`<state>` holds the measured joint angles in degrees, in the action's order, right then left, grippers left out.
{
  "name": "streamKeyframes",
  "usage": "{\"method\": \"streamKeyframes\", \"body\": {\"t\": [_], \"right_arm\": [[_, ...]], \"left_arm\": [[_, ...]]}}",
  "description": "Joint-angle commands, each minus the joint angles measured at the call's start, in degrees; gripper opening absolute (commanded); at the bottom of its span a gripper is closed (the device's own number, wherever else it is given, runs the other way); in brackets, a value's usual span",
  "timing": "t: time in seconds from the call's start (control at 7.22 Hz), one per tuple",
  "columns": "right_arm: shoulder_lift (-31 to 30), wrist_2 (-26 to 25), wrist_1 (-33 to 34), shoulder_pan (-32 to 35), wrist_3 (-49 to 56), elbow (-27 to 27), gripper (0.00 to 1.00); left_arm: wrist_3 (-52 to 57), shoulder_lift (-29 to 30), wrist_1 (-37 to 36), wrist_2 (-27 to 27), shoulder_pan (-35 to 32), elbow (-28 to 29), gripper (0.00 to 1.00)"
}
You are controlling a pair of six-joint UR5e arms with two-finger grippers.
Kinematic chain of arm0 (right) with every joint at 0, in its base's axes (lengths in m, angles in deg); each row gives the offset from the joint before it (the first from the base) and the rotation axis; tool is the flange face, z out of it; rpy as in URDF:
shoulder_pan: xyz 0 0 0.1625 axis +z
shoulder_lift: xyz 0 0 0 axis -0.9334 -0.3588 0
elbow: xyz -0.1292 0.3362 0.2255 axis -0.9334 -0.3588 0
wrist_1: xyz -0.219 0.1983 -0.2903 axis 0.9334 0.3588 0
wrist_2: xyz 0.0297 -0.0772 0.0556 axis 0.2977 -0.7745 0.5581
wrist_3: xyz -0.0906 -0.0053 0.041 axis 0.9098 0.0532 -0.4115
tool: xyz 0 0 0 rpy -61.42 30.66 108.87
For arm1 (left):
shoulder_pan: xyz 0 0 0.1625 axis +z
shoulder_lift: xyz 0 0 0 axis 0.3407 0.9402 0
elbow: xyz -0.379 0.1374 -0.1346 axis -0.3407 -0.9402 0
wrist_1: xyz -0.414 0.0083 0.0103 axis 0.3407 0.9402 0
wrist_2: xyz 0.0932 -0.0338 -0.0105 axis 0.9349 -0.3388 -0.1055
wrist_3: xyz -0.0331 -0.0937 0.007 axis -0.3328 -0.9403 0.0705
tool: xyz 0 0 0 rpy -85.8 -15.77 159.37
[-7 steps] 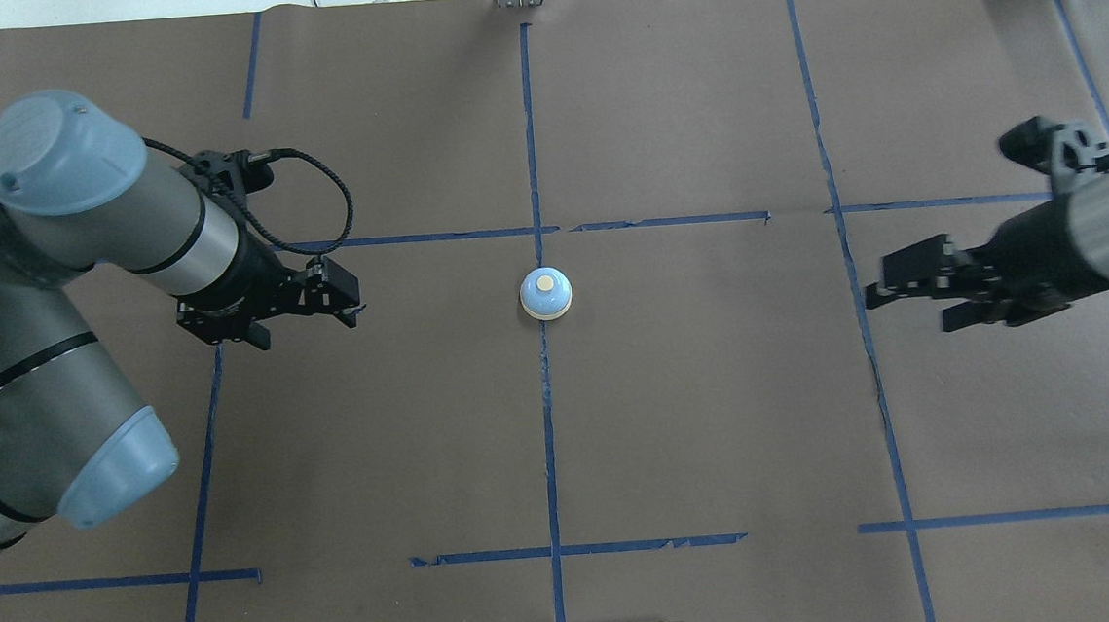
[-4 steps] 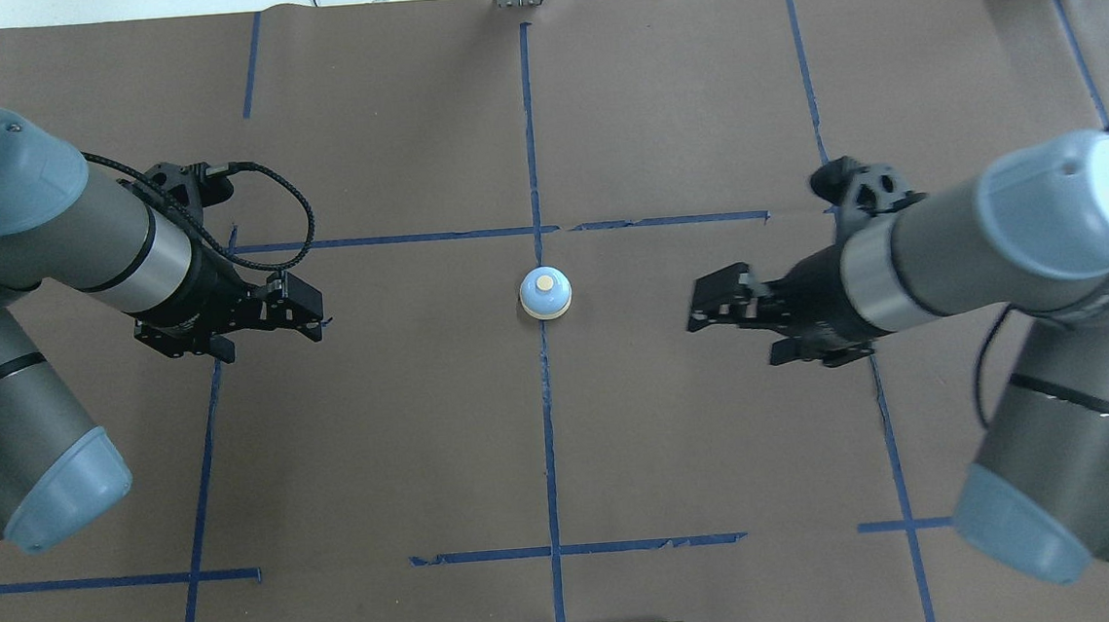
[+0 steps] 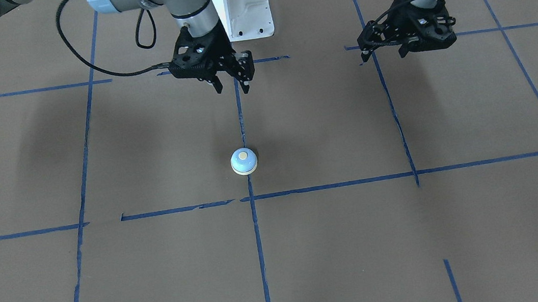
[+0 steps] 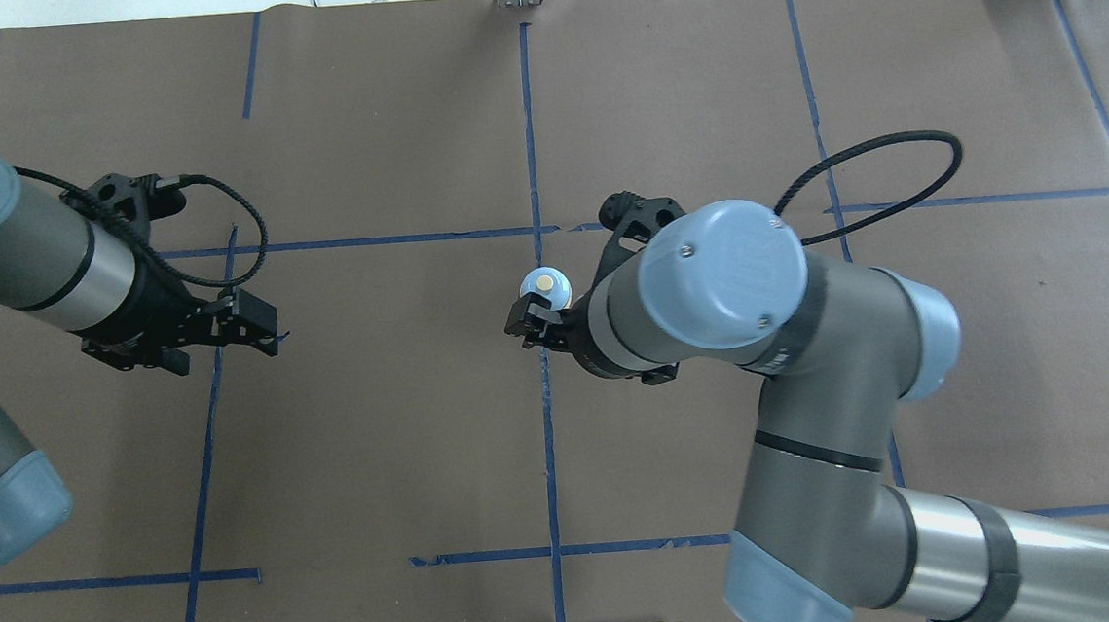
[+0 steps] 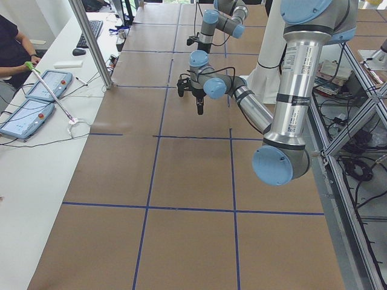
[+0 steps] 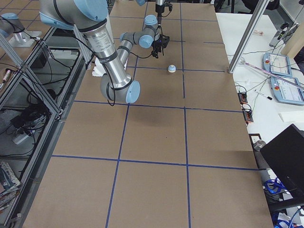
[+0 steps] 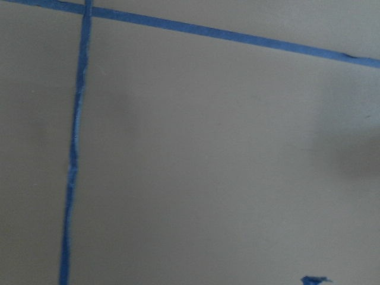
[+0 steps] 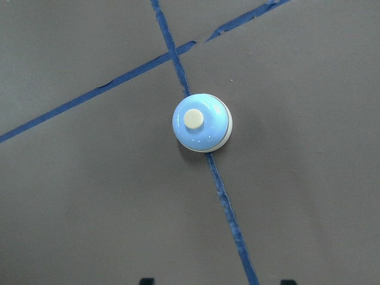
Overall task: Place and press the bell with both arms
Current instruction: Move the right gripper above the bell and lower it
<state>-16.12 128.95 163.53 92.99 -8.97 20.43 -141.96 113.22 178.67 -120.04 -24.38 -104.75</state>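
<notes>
The brown-papered counter (image 4: 696, 96) is marked off into squares by blue tape lines (image 8: 222, 196). The right arm (image 4: 723, 275) reaches in over the middle of it, while the left arm (image 4: 34, 260) sits off to its own side.

The right fingers (image 3: 217, 84) point down and are spread wide, holding nothing. In the right wrist view only their two dark tips show, far apart at the bottom edge. The left fingers (image 4: 254, 311) also look parted and empty, though the left wrist view shows only bare paper and tape, so that reading is less sure.

The bell (image 8: 202, 122) stands upright on the counter astride a tape line. It is below the right fingers and a little ahead of them, roughly centred across the gap between them, and they are not touching it. It is well apart from the left fingers. Its cream button (image 8: 193, 119) faces up, unobstructed.

With the bell already seated on the counter, placing looks done. The step in hand appears to be the right arm lining up over the bell for the press.

The next move calls for bringing the fingers forward until they are over the button. They would probably need to narrow, so that a tip rather than the gap meets the button on a straight descent. The bell is small and loose, so an off-centre push could skid or tip it.
</notes>
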Motion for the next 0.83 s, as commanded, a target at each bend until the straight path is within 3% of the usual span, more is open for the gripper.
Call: {"method": "streamKeyframes", "body": {"t": [0.0,0.55,0.69], "right_arm": [[1.94,0.10,0.18,1.19,5.21,-5.30,0.00],[4.22,1.76,-0.08,5.06,10.32,-11.98,0.00],[6.40,7.51,-0.08,7.51,10.24,-16.08,0.00]], "left_arm": [[1.32,-3.61,-0.06,0.09,-0.35,-3.17,1.00],[0.71,-3.44,-0.06,0.18,-0.17,-3.44,1.00],[0.10,-3.35,-0.06,0.35,-0.17,-3.61,1.00]]}}
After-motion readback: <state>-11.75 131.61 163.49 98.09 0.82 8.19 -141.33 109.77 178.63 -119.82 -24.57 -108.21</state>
